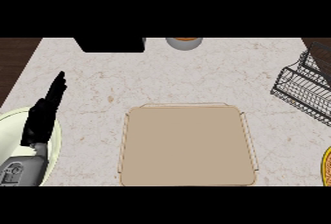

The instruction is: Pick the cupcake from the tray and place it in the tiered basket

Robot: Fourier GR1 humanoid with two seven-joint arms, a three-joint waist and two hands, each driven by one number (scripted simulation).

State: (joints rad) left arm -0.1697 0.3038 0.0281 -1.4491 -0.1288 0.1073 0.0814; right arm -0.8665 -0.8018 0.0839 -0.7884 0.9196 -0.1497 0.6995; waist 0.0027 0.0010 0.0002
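Nearest me, at the left edge, my left hand stood over a pale yellow plate, fingers straight and together, pointing away from me, holding nothing. The grey forearm came in from the lower left corner.

My right hand did not show.

At centre, the tan tray lay flat on the speckled counter, its surface bare. I could not see the cupcake on it, or anywhere else in view.

At the near right edge, a sliver of an orange-and-yellow rim, too cut off to identify.

Farther right, the black wire tiered basket sat on the counter, partly cut off by the edge.

Far side: a black box left of centre, and beside it to the right a grey cup with orange contents.
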